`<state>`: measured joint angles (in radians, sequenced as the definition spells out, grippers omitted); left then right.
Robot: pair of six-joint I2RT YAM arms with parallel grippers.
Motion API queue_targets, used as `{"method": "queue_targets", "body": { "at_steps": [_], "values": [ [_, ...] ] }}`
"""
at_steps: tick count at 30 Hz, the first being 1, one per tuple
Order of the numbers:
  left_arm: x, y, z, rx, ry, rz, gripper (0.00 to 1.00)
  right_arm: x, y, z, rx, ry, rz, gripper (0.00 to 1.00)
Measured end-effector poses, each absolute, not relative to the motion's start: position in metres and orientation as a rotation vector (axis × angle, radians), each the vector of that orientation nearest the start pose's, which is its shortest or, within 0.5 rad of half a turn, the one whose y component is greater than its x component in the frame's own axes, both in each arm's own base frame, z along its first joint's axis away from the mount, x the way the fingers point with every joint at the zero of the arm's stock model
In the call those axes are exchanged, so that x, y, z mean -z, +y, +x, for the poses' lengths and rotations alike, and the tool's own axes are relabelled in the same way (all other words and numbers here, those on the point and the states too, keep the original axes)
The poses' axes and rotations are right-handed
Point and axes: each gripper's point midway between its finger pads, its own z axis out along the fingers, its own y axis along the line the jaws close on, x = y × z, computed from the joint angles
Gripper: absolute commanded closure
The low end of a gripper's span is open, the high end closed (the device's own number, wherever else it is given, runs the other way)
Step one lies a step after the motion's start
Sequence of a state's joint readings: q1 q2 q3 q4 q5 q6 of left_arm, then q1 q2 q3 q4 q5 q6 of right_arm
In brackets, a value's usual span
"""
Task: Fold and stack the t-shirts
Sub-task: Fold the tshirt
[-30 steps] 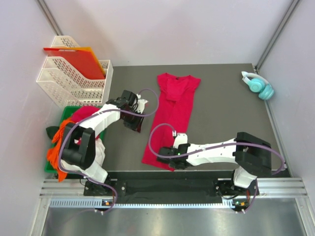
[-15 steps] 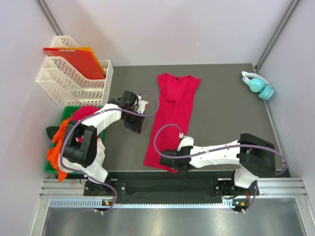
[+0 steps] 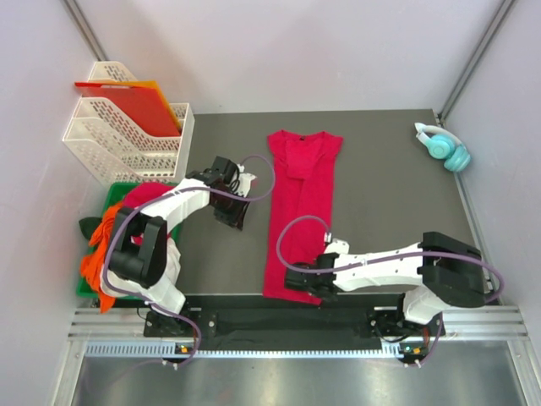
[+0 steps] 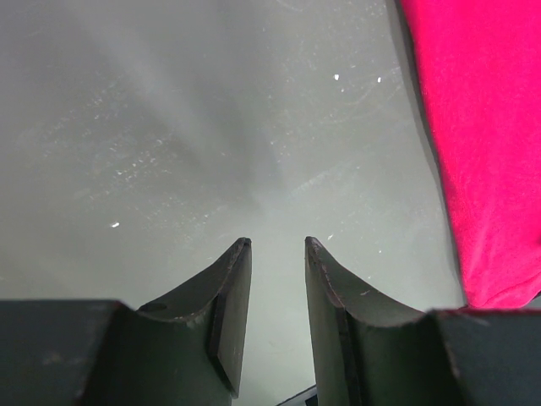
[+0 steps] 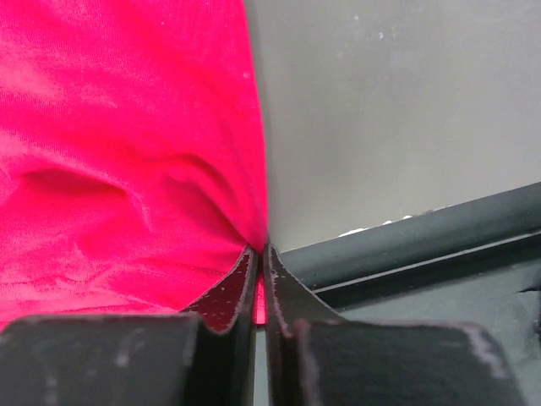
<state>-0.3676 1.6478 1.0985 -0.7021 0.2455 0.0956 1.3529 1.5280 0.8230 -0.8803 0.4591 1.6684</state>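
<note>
At the near edge of the dark grey table (image 3: 389, 203), the right gripper (image 5: 260, 250) is clenched on the hem corner of a plain crimson-red soft-cloth t-shirt (image 3: 300, 199). A sliver of fabric is pinched between its black jaws, just beside the black front rail (image 5: 406, 241). The left gripper (image 4: 277, 244) hovers over bare tabletop just left of the garment's long edge, its jaws slightly parted and grasping nothing. The shirt lies as a long narrow strip down the middle of the table, round neck at the far end and hem at the near one, which suggests the lengthwise fold is done and the crosswise folds are not yet made. Off the table's left side, a heap of orange, white and pinkish-red shirts (image 3: 97, 258) sits crumpled in a green plastic crate (image 3: 112, 191), apparently awaiting its turn; no finished stack is visible anywhere. Beyond the crate stand white perforated plastic trays (image 3: 118, 144) holding a flat red-orange plastic sheet (image 3: 135, 101), and teal headphones (image 3: 444, 148) rest at the far right corner. By this view, most of the job lies ahead.
</note>
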Motion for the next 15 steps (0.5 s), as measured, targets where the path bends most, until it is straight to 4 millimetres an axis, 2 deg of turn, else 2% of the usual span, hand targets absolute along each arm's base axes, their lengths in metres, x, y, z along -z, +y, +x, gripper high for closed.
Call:
{"method": "queue_targets", "body": {
  "at_steps": [1, 3, 5, 8, 11, 13, 15],
  "values": [
    [-0.054, -0.151, 0.283, 0.408, 2.742, 0.706, 0.63, -0.015, 0.220, 0.091, 0.068, 2.650, 0.413, 0.84],
    [-0.054, -0.151, 0.283, 0.405, 2.742, 0.708, 0.63, -0.017, 0.217, 0.092, 0.112, 2.640, 0.386, 0.66],
    [-0.056, -0.151, 0.284, 0.405, 2.735, 0.707, 0.60, -0.026, 0.211, 0.097, 0.185, 2.606, 0.333, 0.55],
    [-0.068, -0.153, 0.288, 0.407, 2.684, 0.704, 0.59, -0.056, 0.225, 0.115, 0.193, 2.539, 0.260, 0.48],
    [-0.097, -0.160, 0.303, 0.416, 2.583, 0.687, 0.59, -0.102, 0.259, 0.146, 0.099, 2.462, 0.223, 0.49],
    [-0.121, -0.168, 0.320, 0.431, 2.503, 0.663, 0.63, -0.136, 0.278, 0.178, 0.026, 2.395, 0.223, 0.53],
    [-0.143, -0.179, 0.341, 0.455, 2.426, 0.633, 0.65, -0.161, 0.280, 0.214, -0.002, 2.328, 0.235, 0.74]
  ]
}}
